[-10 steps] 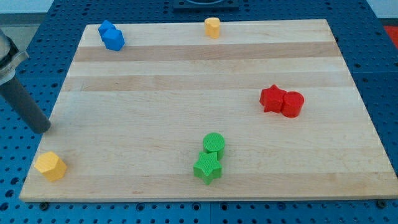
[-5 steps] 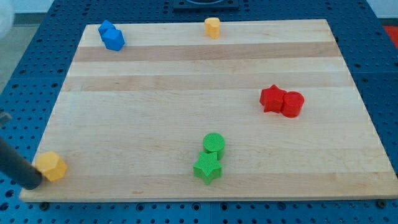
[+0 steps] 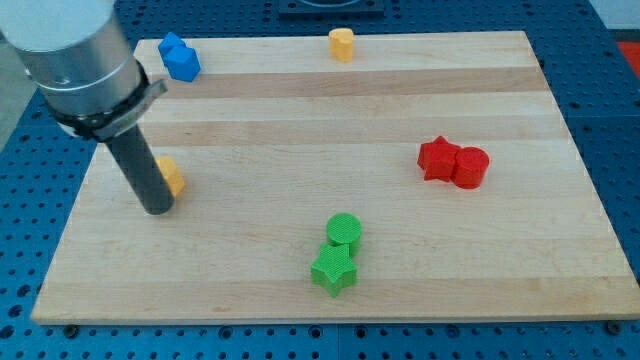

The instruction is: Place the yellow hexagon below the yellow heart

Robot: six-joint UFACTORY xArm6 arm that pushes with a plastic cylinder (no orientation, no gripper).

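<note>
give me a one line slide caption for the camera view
My tip presses the yellow hexagon's left side, far from the yellow heart at the board's top edge.

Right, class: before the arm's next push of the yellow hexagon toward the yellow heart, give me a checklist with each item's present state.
1. My tip against the hexagon: ok, at its left and lower side.
2. Hexagon fully visible: not ok, the rod hides part.
3. Hexagon below the heart: not ok, far to the view's left.
4. Path up and right free of blocks: ok.
5. Blue blocks clear of the path: ok.
</note>
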